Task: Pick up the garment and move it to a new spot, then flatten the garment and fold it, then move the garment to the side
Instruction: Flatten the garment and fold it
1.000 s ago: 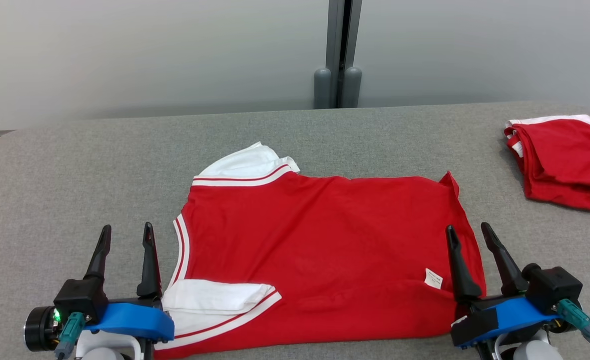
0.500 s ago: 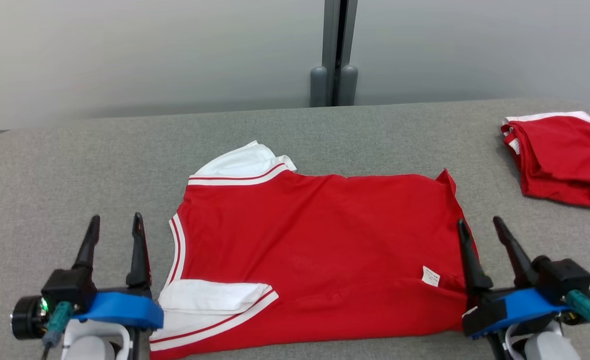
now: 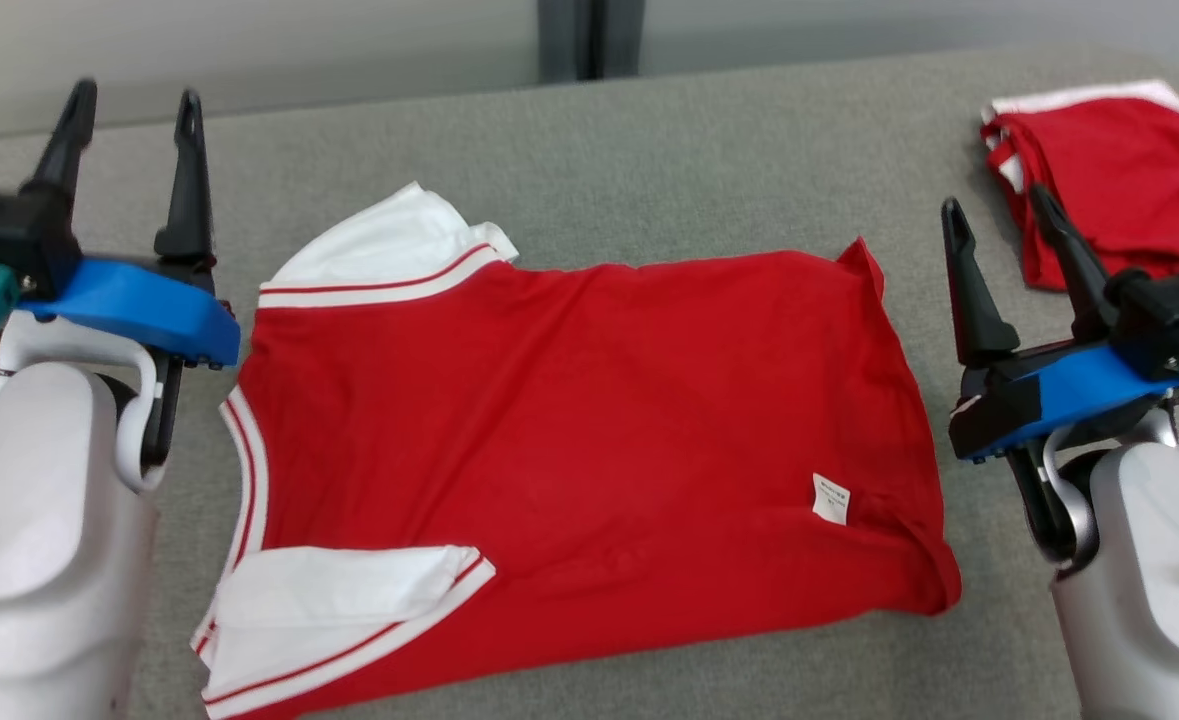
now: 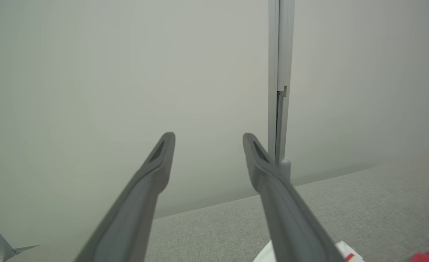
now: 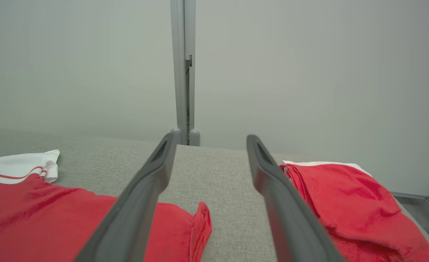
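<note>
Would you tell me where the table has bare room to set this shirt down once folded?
The grey table is bare beyond the spread shirt, up to its far edge, and at the far left by the left gripper. The right is crowded: folded red garment, right gripper.

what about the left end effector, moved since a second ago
Yes, up the view: the left end effector's tips now reach past the red shirt's far white sleeve; before, level with its neckline.
</note>
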Robot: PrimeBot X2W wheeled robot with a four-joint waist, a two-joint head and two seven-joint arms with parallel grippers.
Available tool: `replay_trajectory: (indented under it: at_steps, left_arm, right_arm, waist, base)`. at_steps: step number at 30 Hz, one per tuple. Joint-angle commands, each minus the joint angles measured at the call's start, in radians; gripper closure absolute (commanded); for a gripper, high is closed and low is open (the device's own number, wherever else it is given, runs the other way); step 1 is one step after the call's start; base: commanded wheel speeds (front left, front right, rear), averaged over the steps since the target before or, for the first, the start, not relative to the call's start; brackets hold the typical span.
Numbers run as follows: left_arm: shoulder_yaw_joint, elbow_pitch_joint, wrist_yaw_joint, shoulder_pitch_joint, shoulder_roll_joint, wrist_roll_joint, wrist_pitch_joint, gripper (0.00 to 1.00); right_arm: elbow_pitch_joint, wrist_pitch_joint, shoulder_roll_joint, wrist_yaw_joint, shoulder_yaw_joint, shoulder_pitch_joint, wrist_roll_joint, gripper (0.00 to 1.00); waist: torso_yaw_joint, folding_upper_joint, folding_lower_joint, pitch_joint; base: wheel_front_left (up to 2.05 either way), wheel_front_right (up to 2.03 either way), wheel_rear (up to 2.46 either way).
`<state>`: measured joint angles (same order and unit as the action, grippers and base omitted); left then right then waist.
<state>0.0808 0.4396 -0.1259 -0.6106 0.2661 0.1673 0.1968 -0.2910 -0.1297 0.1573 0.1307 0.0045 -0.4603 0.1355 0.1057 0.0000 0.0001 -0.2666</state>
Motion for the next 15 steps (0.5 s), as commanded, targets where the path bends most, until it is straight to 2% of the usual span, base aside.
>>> replay_trajectory:
  at_steps: [1, 9, 15]
  left_arm:
    - [0.035, 0.016, -0.007, -0.054, 0.023, 0.027, -0.025, 0.00]
    - [0.260, 0.109, -0.005, -0.281, 0.151, 0.195, -0.146, 0.00]
    - [0.428, 0.192, -0.005, -0.380, 0.201, 0.320, -0.227, 0.00]
  right_arm:
    - [-0.002, 0.000, 0.000, 0.000, 0.014, -0.032, 0.000, 0.00]
    - [-0.021, -0.017, -0.029, 0.000, 0.071, -0.142, 0.014, 0.00]
    - [-0.047, -0.039, -0.038, 0.000, 0.093, -0.193, 0.019, 0.00]
  waist:
    - [0.006, 0.0000, -0.0001, -0.032]
    - [0.081, 0.0000, -0.0001, -0.160]
    - [0.123, 0.0000, -0.0001, -0.221]
  base:
    - [0.00, 0.00, 0.00]
    - [0.00, 0.00, 0.00]
    - [0.00, 0.00, 0.00]
